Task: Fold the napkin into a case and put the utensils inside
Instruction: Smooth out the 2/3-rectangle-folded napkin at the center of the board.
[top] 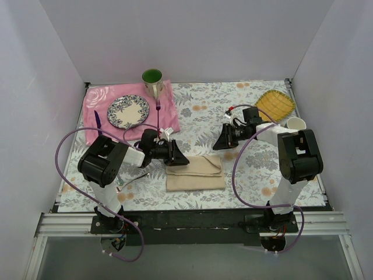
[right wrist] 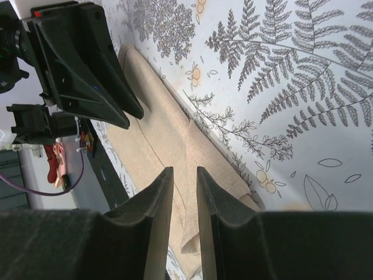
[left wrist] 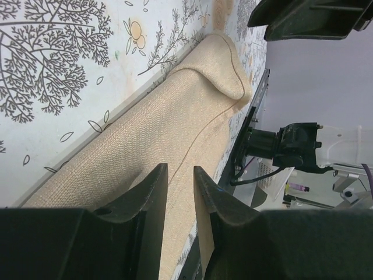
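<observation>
A slim utensil [top: 135, 180] is partly hidden beneath the left arm [top: 108, 160], too small to identify.

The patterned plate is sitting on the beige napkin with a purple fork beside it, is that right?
Not quite. The top view shows the plate on the pink cloth, not the napkin, which lies folded mid-table. The purple fork is beside the plate.

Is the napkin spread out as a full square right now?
No, in the top view the napkin lies folded into an oblong strip, clearly longer than it is wide.
</observation>
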{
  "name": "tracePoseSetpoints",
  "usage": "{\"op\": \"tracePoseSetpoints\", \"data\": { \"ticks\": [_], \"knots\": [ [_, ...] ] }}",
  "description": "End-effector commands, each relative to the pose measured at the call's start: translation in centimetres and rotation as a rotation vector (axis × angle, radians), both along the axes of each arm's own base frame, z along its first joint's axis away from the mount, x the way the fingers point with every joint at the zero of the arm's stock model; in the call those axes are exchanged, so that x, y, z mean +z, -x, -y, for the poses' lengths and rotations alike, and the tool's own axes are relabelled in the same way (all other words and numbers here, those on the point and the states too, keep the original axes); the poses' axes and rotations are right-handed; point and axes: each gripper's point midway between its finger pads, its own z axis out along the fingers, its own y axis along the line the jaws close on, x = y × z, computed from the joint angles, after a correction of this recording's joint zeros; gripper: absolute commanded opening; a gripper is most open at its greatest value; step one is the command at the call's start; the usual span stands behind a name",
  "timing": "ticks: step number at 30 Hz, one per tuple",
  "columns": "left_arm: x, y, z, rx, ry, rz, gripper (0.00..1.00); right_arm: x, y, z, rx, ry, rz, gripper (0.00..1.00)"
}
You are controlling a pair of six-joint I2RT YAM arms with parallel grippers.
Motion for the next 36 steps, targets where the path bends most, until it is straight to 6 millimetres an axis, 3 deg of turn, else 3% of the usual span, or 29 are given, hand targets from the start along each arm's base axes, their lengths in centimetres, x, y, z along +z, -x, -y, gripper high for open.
{"op": "tracePoseSetpoints", "data": {
  "ticks": [1,8,13,19,27,31,32,36],
  "knots": [
    [-0.1,0.0,-0.1,0.009,-0.011,0.019,0.24,-0.8,1.4,0.0,0.025,0.005,-0.044,0.3],
    [-0.5,-0.1,-0.1,0.011,-0.021,0.007,0.23,-2.6,3.3,0.4,0.041,0.015,-0.12,0.28],
    [-0.9,-0.1,-0.1,0.016,-0.028,-0.001,0.23,-2.8,4.9,0.3,0.068,-0.022,-0.163,0.26],
    [-1.3,0.0,-0.2,0.023,-0.036,-0.014,0.23,-1.9,5.3,-0.2,0.088,-0.06,-0.155,0.25],
    [-1.6,0.1,-0.2,0.026,-0.036,-0.03,0.23,-3.5,6.6,0.2,0.094,-0.04,-0.209,0.24],
    [1.5,0.6,0.5,-0.012,0.08,0.064,0.24,-4.6,6.4,0.2,0.097,-0.027,-0.216,0.24],
    [3.2,0.4,0.9,-0.028,0.119,0.126,0.25,-4.8,6.5,0.3,0.099,-0.026,-0.226,0.23],
    [5.4,1.1,2.7,-0.113,0.132,0.232,0.25,-5.5,6.6,0.3,0.103,-0.02,-0.237,0.13]
  ]
}}
